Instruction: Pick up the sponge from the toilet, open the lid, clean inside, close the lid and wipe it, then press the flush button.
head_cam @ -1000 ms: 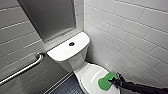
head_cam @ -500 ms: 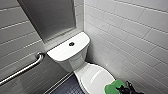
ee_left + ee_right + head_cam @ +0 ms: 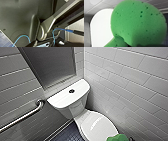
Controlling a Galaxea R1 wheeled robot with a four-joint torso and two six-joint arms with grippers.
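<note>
The white glossy toilet (image 3: 74, 107) is standing with its rounded rectangular tank behind the oval bowl. The lid (image 3: 96, 126) is lying shut over the bowl, its smooth top catching the light. The small dark round flush button (image 3: 71, 91) is sitting in the centre of the tank top. The bright green, pore-dotted sponge (image 3: 117, 138) is showing at the lid's front edge; whether it is touching the lid cannot be told.
</note>
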